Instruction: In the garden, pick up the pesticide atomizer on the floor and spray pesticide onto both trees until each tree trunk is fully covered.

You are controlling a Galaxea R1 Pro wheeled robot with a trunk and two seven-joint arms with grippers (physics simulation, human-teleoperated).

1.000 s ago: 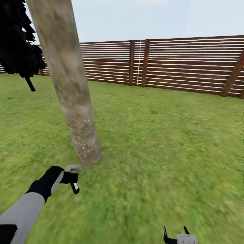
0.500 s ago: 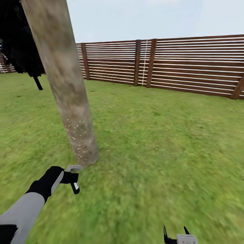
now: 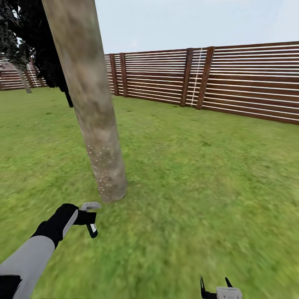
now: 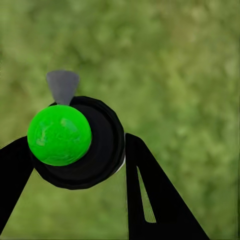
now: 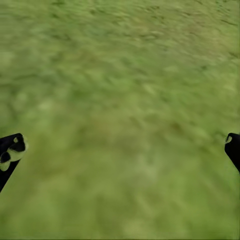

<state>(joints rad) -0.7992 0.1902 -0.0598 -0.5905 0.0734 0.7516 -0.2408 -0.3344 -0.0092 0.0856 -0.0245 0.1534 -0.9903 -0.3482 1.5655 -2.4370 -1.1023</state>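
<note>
Lawn (image 3: 199, 174) — atomizer (image 3: 89, 218) gripped in left hand (image 3: 85, 218).

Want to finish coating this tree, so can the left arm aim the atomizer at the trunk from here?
Probably yes. The left end effector holds the pesticide atomizer just short of the tree trunk, with open lawn between. Specks show low only; higher bark may need lifting.

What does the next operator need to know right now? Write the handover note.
Left gripper: shut on the pesticide atomizer, held low over the lawn, near the base of the tree trunk.
Right gripper: open, empty, over grass.
Done: atomizer picked up; pesticide specks dot the lower trunk.
Left: upper trunk shows no specks, so keep spraying higher; then the other tree, possibly the pale trunk far left.
</note>
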